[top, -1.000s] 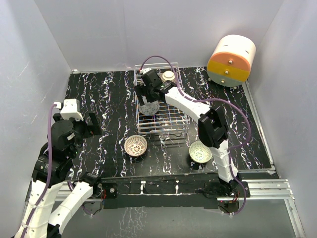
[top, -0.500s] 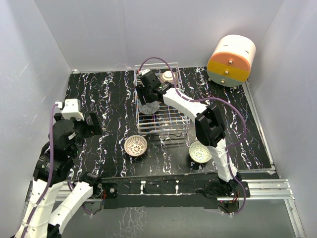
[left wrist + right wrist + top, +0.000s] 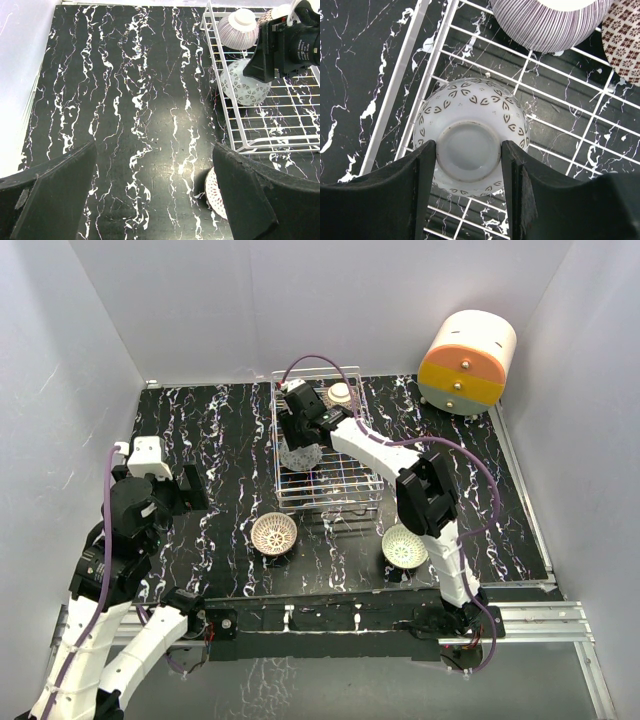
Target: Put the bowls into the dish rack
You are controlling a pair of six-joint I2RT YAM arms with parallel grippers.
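The dish rack (image 3: 330, 498) is a silver wire basket at the table's middle back. My right gripper (image 3: 468, 155) reaches down into its left side, shut on the foot ring of an upside-down leaf-patterned bowl (image 3: 470, 105) resting on the wires; this bowl also shows in the left wrist view (image 3: 240, 90). A striped bowl (image 3: 550, 20) and a red-patterned bowl (image 3: 625, 45) lie upside down at the rack's far end. Two bowls stand upright on the table: a red-patterned one (image 3: 274, 534) before the rack and a white-lattice one (image 3: 405, 546) at the right. My left gripper (image 3: 155, 190) is open and empty, above the table left of the rack.
A cream-and-orange cylindrical drawer unit (image 3: 467, 362) stands at the back right corner. White walls close in the table on the left, back and right. The right arm (image 3: 385, 455) stretches over the rack.
My right gripper has stayed nearly in place over the rack and closed its fingers on the bowl. The left arm has shifted only slightly.
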